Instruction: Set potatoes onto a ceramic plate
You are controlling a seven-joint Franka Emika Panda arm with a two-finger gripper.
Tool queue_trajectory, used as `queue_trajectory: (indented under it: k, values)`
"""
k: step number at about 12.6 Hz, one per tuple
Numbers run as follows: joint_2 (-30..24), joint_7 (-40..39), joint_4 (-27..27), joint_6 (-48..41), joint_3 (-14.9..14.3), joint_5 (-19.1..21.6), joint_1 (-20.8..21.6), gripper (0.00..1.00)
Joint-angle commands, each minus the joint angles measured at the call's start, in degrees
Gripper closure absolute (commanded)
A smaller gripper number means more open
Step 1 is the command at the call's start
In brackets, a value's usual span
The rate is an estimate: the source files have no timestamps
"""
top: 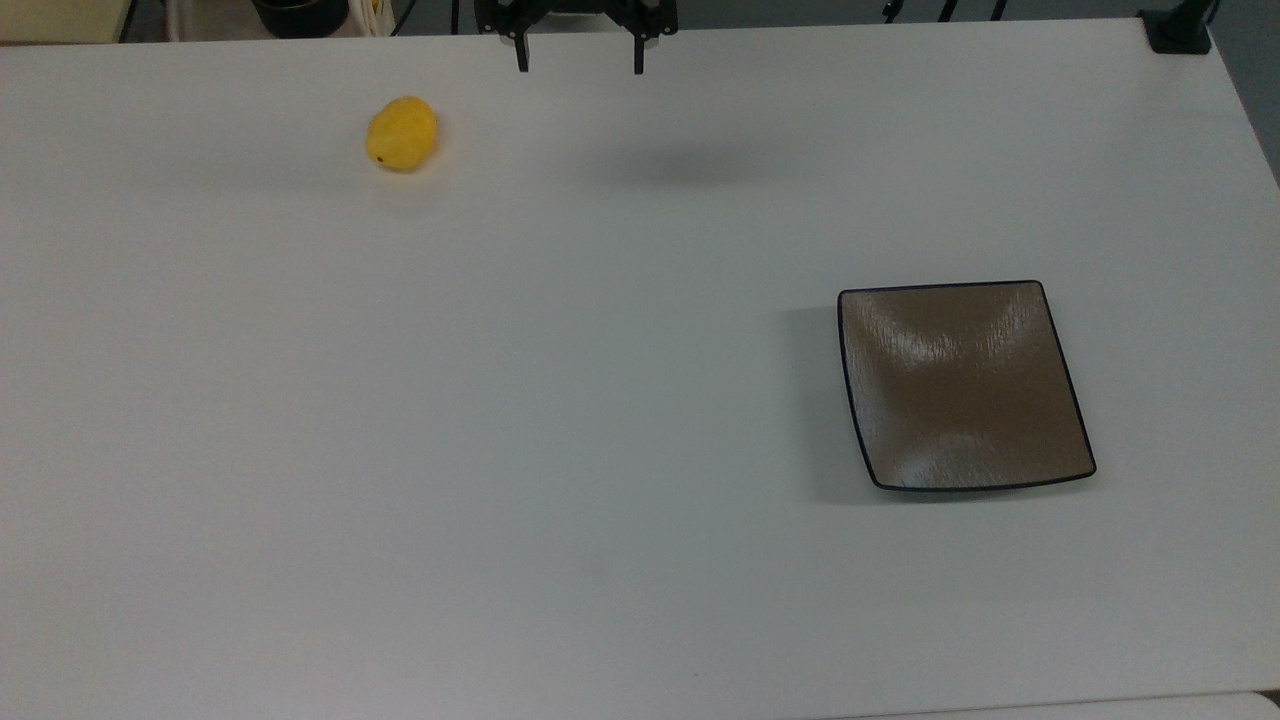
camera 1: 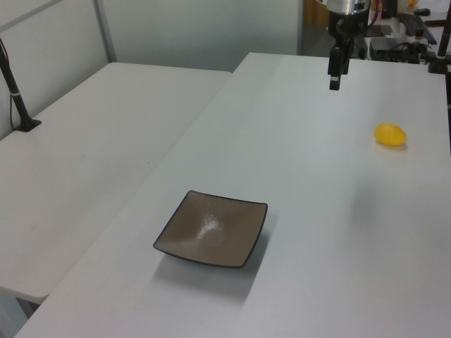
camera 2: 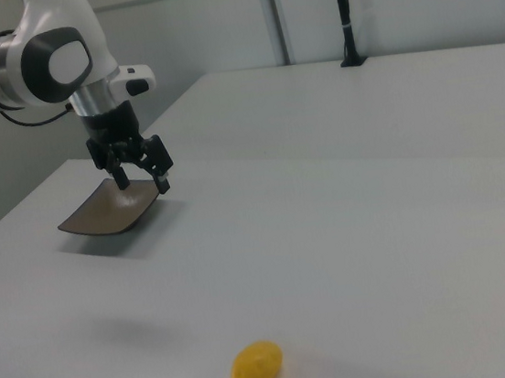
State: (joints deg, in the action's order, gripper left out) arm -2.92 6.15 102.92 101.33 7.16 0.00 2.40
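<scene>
Fingers of the tool [top: 579, 60] stand apart with nothing between them, pointing down at the table [top: 600, 400] from well above it, near the table's far edge in the top view. In the right view the tool [camera 2: 144, 181] hangs from the white arm [camera 2: 43, 58], its two dark fingers spread and its faint shadow lying on the bare surface below. In the left view the tool [camera 1: 335, 83] shows as a narrow dark shape seen edge-on. Off to the top view's left of the tool, on the table and apart from it, lies the yellow potato [top: 401, 133], a small lumpy oval with a tiny dark spot; in the left view the potato [camera 1: 390, 134] sits to the tool's right and lower in the picture. Well apart from the tool, toward the top view's lower right, rests the ceramic plate [top: 963, 385], square, glossy brown with a thin dark rim, nothing on it; potato and plate lie far from each other.
</scene>
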Motion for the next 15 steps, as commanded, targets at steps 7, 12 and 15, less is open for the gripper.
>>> queue_trajectory:
  k: [7,12,15]
  values:
    - [-1.8,1.2,1.5,-0.4,-0.6,-0.4,0.0,0.00]
    - [-2.4,1.5,1.8,-0.5,-1.8,-0.4,-0.1,0.00]
    - [-2.4,2.6,2.8,0.0,-3.5,-0.4,-0.1,0.00]
